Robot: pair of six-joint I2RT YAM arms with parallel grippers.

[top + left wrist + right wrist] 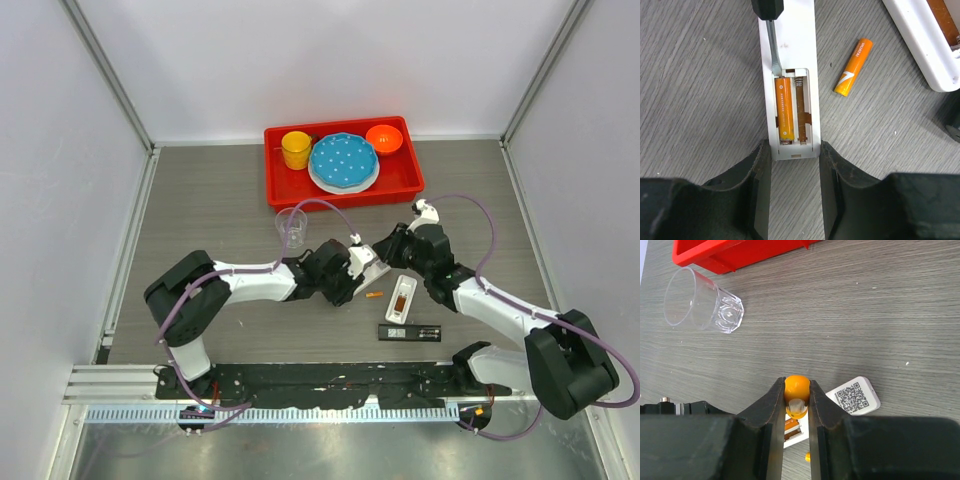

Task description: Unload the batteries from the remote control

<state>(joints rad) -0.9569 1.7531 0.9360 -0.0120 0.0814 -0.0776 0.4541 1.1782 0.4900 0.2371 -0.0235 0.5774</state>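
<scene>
top: overhead, far | wrists: close, downward | shared: white remote [797, 40]

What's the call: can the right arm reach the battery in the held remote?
Probably yes. Compartment open, battery exposed, and the screwdriver in the right end effector has its tip at the compartment's edge; the left end effector grips the remote only by its sides.

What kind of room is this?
Probably a robot test booth: plain white walls box in a grey table, and the left arm and right arm are mounted on a black plate at its near edge.
</scene>
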